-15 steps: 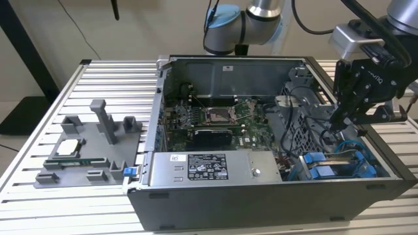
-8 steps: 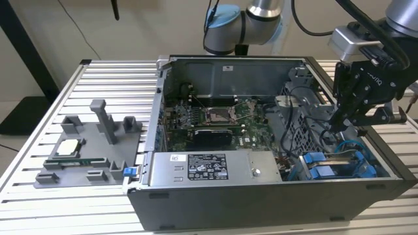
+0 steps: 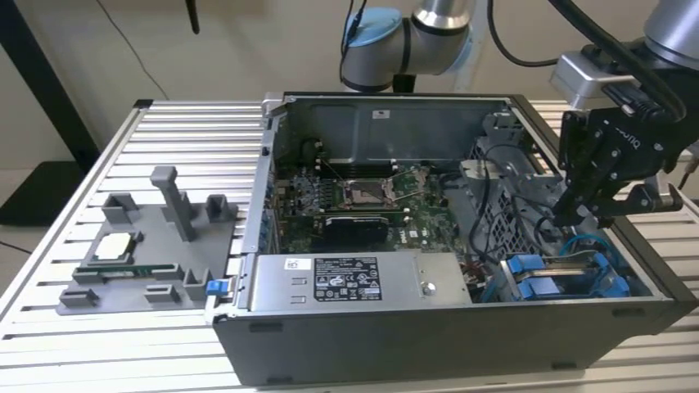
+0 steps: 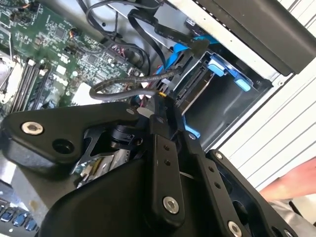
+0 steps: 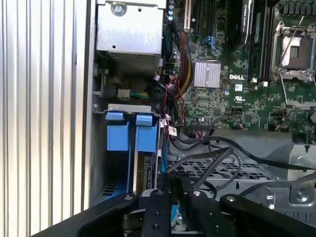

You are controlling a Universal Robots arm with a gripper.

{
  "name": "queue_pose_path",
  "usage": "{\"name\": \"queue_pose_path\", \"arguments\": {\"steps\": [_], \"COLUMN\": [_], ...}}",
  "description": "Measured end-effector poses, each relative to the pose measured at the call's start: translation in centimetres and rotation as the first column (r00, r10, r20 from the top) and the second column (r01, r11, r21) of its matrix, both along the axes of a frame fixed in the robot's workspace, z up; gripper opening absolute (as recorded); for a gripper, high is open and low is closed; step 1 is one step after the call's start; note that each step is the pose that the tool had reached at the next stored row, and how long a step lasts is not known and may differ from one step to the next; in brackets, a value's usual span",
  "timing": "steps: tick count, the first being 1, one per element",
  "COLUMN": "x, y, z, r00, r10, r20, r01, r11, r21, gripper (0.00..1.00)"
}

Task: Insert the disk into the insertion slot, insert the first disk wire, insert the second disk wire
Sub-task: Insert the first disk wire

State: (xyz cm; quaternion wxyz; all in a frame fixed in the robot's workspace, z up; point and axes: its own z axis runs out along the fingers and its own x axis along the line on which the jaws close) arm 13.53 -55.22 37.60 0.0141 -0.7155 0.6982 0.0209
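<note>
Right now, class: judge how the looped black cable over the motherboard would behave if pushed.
The cable probably bends rather than slides stiffly: it lies in a loose loop. Likely light, being thin. It may spring back, since it arches over the motherboard.

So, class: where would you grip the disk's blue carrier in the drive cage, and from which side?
By its blue front tab, coming from the open side of the case. The tab faces that way, while the cage walls in the rest of the carrier.
</note>
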Motion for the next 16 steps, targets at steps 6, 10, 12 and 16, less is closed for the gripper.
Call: {"name": "queue_pose_path", "arguments": {"steps": [6,10,12,16], "x": [0.2,0.2,0.25,0.53], "y": [0.0,0.0,0.0,-0.02], "z": [-0.23,-0.23,-0.24,-0.35], "r00": [1.0,1.0,1.0,1.0], "r10": [-0.007,-0.007,-0.007,-0.008], "r20": [0.0,0.0,0.0,-0.0037], "r01": [0.007,0.007,0.007,0.008], "r11": [0.9999,0.9999,0.9999,0.9999], "r21": [-0.0135,-0.0135,-0.0135,-0.0133], "gripper": [0.0,0.0,0.0,0.0]}}
